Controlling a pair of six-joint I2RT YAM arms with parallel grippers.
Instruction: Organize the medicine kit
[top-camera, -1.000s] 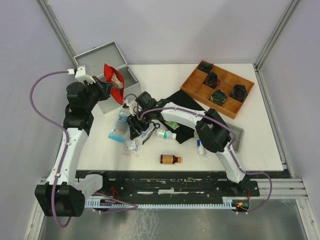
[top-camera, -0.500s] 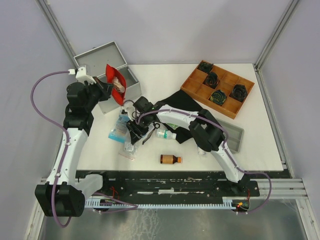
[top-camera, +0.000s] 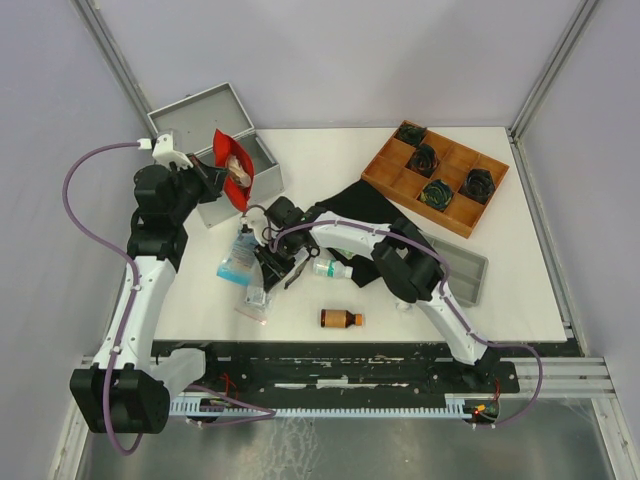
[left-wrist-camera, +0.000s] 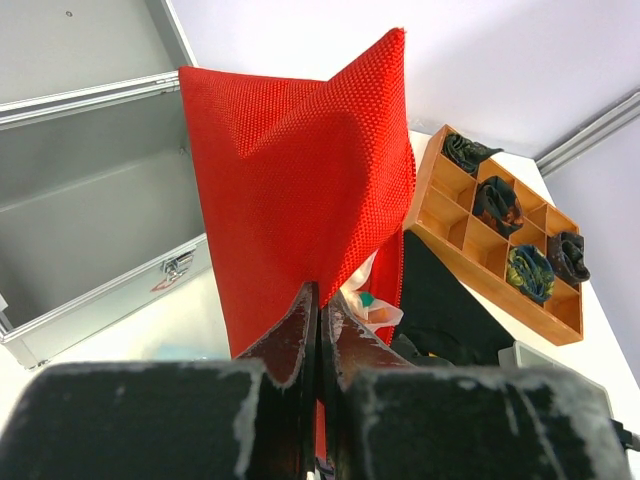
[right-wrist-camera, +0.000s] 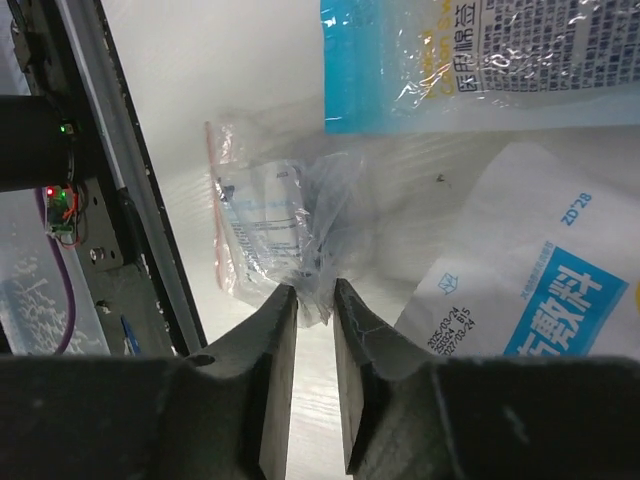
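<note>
Left arm holds a red pouch (left-wrist-camera: 300, 170) by the open medicine kit (top-camera: 195, 112); right arm works low among packets on the bench (top-camera: 330, 150).

The silver-grey kit stands at the far left corner of the bench, lid up. The left gripper (left-wrist-camera: 320, 300) has its jaws clamped tight on the pouch's lower edge, with the pouch raised over the case. The right gripper (right-wrist-camera: 313, 295) shows jaws drawn to a narrow gap with the crumpled edge of a clear packet (right-wrist-camera: 265, 225) between the tips. Whether they grip it cannot be told. A blue-printed packet (right-wrist-camera: 420, 60) lies just beyond.
</note>
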